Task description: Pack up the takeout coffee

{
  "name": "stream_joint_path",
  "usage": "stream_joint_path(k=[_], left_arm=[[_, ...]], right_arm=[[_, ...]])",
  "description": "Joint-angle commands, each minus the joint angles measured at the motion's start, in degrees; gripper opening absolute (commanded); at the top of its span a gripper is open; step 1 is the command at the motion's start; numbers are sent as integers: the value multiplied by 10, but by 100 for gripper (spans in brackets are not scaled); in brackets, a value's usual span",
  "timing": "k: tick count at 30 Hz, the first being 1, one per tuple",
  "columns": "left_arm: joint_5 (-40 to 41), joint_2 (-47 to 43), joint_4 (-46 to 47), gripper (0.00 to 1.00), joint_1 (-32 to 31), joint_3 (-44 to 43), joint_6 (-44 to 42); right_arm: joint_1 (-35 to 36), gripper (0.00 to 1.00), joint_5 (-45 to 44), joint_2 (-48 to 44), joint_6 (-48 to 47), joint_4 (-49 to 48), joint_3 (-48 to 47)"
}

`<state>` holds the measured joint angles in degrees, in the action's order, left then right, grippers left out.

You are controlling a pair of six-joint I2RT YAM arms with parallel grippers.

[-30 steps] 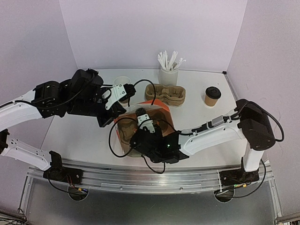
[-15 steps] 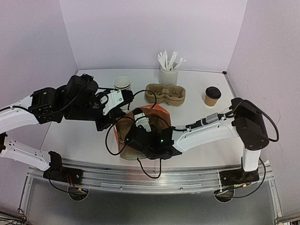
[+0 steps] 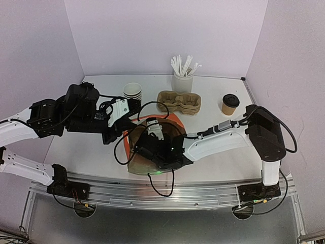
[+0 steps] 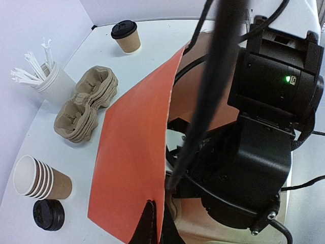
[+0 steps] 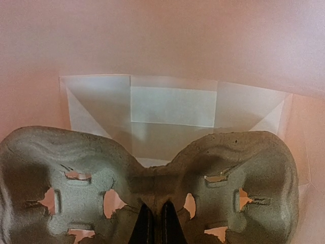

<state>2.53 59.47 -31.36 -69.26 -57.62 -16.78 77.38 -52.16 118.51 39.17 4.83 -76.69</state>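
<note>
You have the bag [image 3: 171, 121] at the middle of the table [image 3: 218, 86], toward the near edge. The right tool [image 5: 154, 223] is inside it, pinching the middle of a carrier [image 5: 91, 152] that sits within the bag, short of its far end. The left tool [image 4: 152, 223] is at the bag's left side, pinching its edge. Behind the bag lies the stack of carriers [image 3: 179, 101], and behind that, nearest the back wall, stands the stirrer holder [image 3: 183, 81]. The takeout coffee [image 3: 230, 104] stands upright to the right of the stack, apart from it. The cup stack [image 3: 132, 91] is to the left of the carriers, with the lids [image 4: 49, 214] just beside it.
</note>
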Motion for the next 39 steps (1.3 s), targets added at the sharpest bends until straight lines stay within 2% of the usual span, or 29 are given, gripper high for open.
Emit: stream_joint_path(k=[1, 4, 8, 13, 17, 19, 24, 29, 35, 39], left_arm=[[-85, -23, 45, 0, -5, -7, 44], [-95, -21, 40, 0, 8, -7, 59], [-106, -23, 32, 0, 28, 0, 73], [-135, -12, 27, 0, 77, -4, 110], [-151, -11, 20, 0, 93, -3, 120], [-160, -12, 23, 0, 94, 1, 117], [-167, -5, 27, 0, 94, -12, 99], [-189, -11, 33, 0, 94, -10, 107], [-179, -4, 34, 0, 97, -7, 115], [-181, -3, 45, 0, 98, 2, 126]], right_arm=[[-24, 0, -83, 21, 14, 3, -24], [-20, 0, -134, 15, -47, -116, 5], [-19, 0, -127, 14, -205, -348, 52], [-18, 0, -107, 33, -323, -508, 75], [-14, 0, -97, 44, -405, -649, 93], [-14, 0, -100, 61, -458, -659, 73], [-14, 0, -118, 94, -513, -662, 64], [-14, 0, -133, 102, -511, -662, 96], [-15, 0, -97, 106, -489, -653, 97], [-17, 0, -76, 108, -468, -610, 78]])
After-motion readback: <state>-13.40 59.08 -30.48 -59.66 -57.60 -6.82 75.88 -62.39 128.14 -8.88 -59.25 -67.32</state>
